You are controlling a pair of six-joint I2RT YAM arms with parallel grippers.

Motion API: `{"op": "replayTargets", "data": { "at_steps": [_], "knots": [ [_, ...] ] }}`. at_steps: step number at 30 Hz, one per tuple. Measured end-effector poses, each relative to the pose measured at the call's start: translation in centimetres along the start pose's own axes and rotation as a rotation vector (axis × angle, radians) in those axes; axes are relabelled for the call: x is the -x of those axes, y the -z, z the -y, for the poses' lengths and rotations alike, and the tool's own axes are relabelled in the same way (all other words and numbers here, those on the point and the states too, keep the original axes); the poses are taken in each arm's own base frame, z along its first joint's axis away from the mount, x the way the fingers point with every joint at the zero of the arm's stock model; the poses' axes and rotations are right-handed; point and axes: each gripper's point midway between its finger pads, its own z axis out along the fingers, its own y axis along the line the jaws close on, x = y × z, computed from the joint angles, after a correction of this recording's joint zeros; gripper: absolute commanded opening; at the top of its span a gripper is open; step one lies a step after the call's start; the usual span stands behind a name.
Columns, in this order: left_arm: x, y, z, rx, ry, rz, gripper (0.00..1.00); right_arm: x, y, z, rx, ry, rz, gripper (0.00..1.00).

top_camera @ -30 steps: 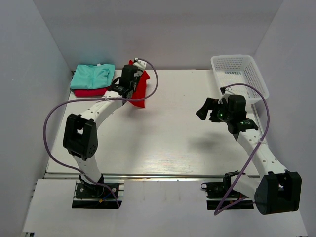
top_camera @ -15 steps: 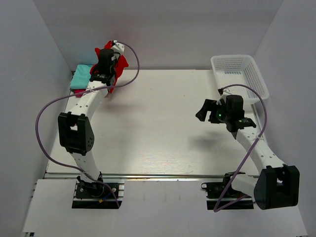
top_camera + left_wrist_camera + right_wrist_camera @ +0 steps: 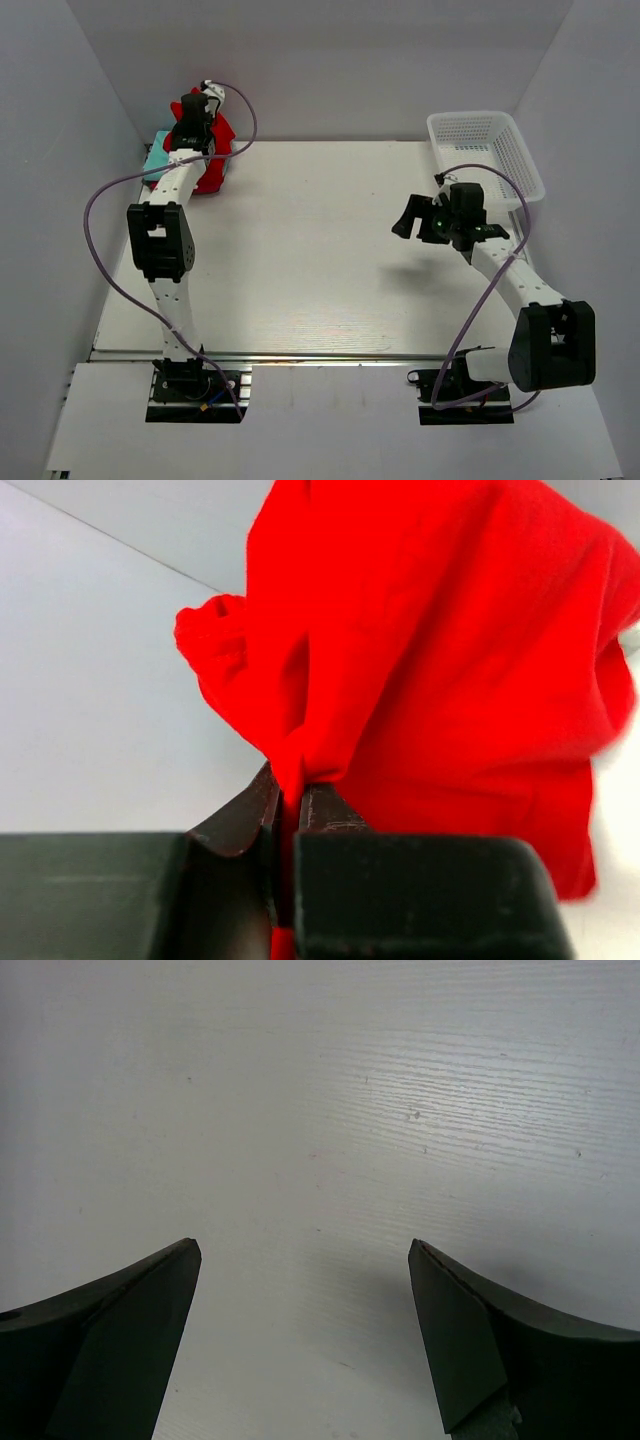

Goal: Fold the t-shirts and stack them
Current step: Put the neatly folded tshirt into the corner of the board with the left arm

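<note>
Left claw (image 3: pixel 290 798): clenched on a gathered fold of the red t-shirt, with the jaws almost together and cloth pinched between them.
Red t-shirt (image 3: pixel 430 650): hangs bunched from the left claw, raised over the far left corner of the table (image 3: pixel 320 250). Whether its lower edge touches anything below cannot be told.
Mint t-shirt (image 3: pixel 155 160): lies at the far left corner of the table. It is mostly hidden behind the left arm and the red cloth, and only a strip at its left side shows.
Left arm (image 3: pixel 165 230): stretched out towards the far left corner.
Right claw (image 3: pixel 305 1250): released, with the jaws wide apart and nothing between them. It hovers over bare table on the right half.
Basket (image 3: pixel 485 135): white mesh, at the far right corner of the table, near the right claw but apart from it.
</note>
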Motion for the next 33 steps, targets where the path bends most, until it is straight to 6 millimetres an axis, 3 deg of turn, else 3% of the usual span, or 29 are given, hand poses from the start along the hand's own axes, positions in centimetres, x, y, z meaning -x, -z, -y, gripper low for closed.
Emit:
{"op": "replayTargets", "data": {
  "at_steps": [6, 14, 15, 16, 17, 19, 20, 24, 33],
  "knots": [
    [-2.7, -4.6, 0.6, 0.02, 0.024, -0.061, 0.0, 0.3, -1.0, 0.1, -0.002, -0.02, -0.022, 0.9],
    [-6.8, -7.1, -1.1, 0.081, 0.084, -0.147, 0.0, 0.9, -2.5, 0.3, 0.0, -0.03, -0.041, 0.9],
    [-7.2, -7.3, -1.2, 0.083, 0.091, -0.157, 0.08, 0.7, -2.7, 0.4, 0.001, -0.033, -0.049, 0.9],
    [-7.6, -7.4, -1.4, 0.087, 0.102, -0.167, 0.23, 0.6, -2.9, 0.4, 0.003, -0.035, -0.055, 0.9],
    [-7.9, -7.6, -1.5, 0.09, 0.108, -0.173, 0.53, 0.6, -3.2, 0.5, 0.006, -0.037, -0.061, 0.9],
    [-8.2, -7.9, -1.8, 0.095, 0.118, -0.18, 0.9, 0.5, -3.5, 0.5, 0.009, -0.04, -0.07, 0.9],
    [-8.4, -7.9, -1.9, 0.099, 0.125, -0.182, 1.0, 0.6, -3.7, 0.5, 0.012, -0.041, -0.073, 0.9],
    [-8.6, -7.9, -2.5, 0.125, 0.154, -0.192, 1.0, 0.9, -3.9, 0.2, 0.026, -0.04, -0.073, 0.9],
    [-6.9, -7.7, -2.9, 0.13, 0.294, -0.155, 1.0, 1.2, -3.9, -0.6, 0.072, -0.039, -0.067, 0.9]
  ]
}}
